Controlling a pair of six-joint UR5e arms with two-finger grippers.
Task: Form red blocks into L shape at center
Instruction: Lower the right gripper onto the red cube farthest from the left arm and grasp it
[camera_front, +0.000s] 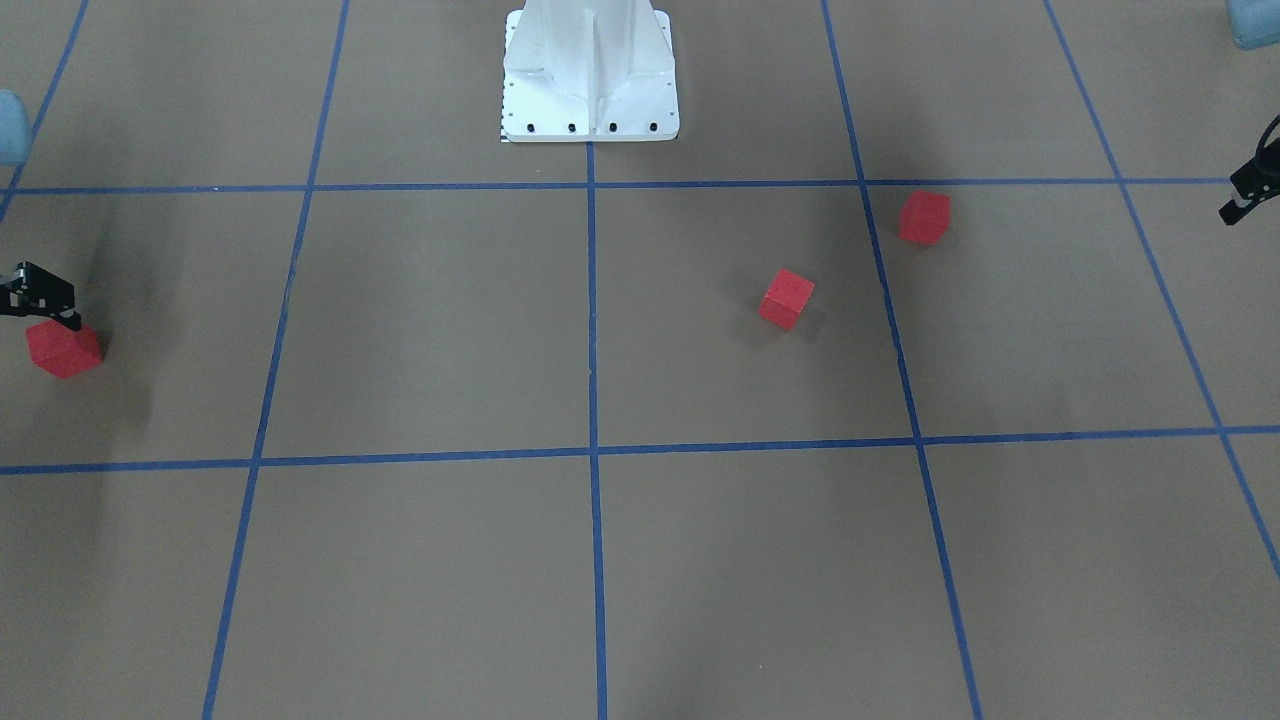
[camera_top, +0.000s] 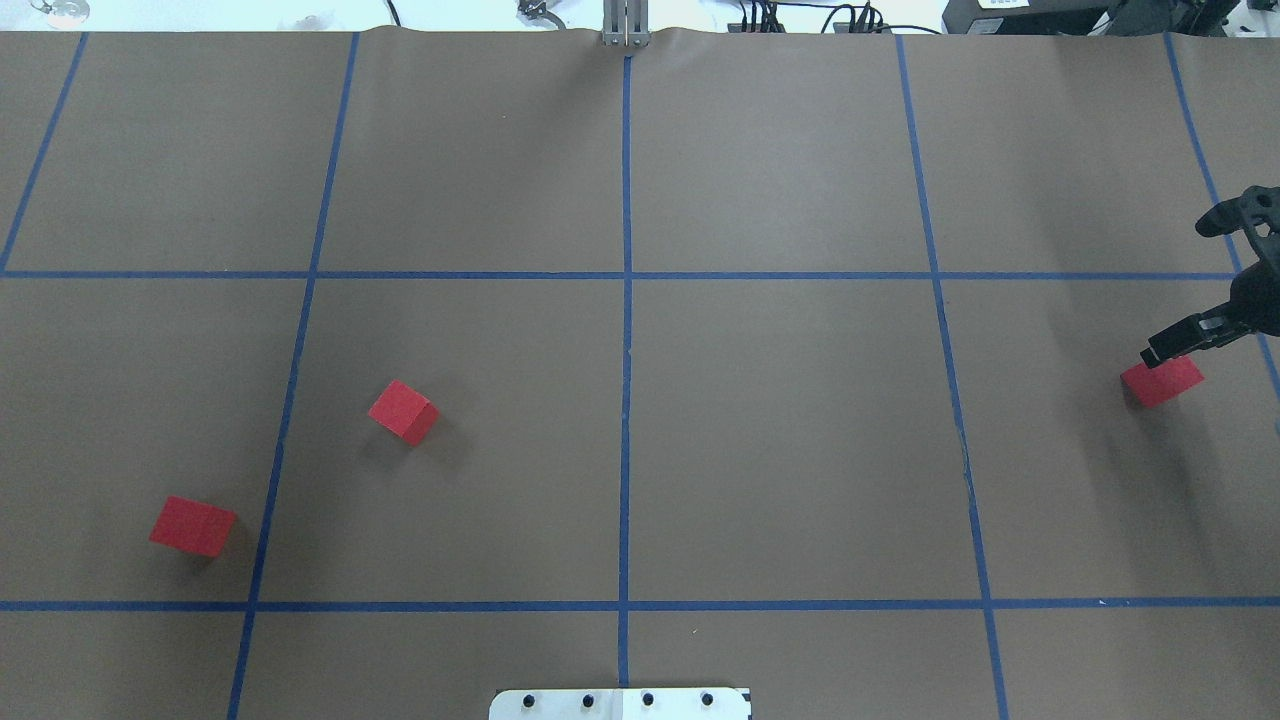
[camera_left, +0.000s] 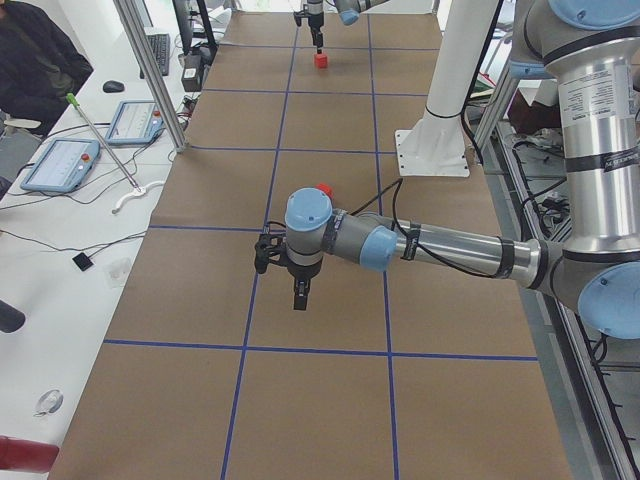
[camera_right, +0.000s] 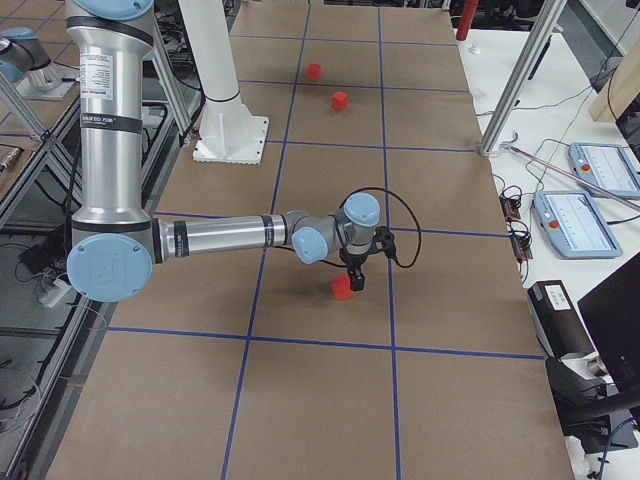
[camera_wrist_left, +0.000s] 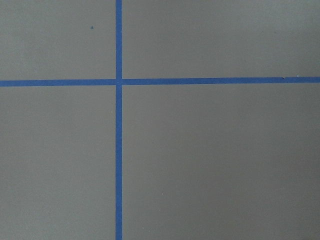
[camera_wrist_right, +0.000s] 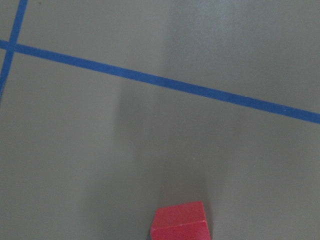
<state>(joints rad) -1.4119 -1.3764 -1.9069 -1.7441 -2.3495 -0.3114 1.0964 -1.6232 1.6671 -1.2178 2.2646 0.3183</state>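
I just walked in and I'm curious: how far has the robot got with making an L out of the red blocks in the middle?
Nothing looks done: the three red blocks lie far apart, none at the center. In hand: the right gripper, open, hovers by the right-hand block. The left gripper hangs away from the other two. Left: gather all three and set the L.

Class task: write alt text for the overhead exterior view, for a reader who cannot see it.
Three red blocks sit apart on a brown table marked with blue tape, none at the center. Two are on the left half, the second nearer the robot. The third is at the far right, with the right gripper close over it.
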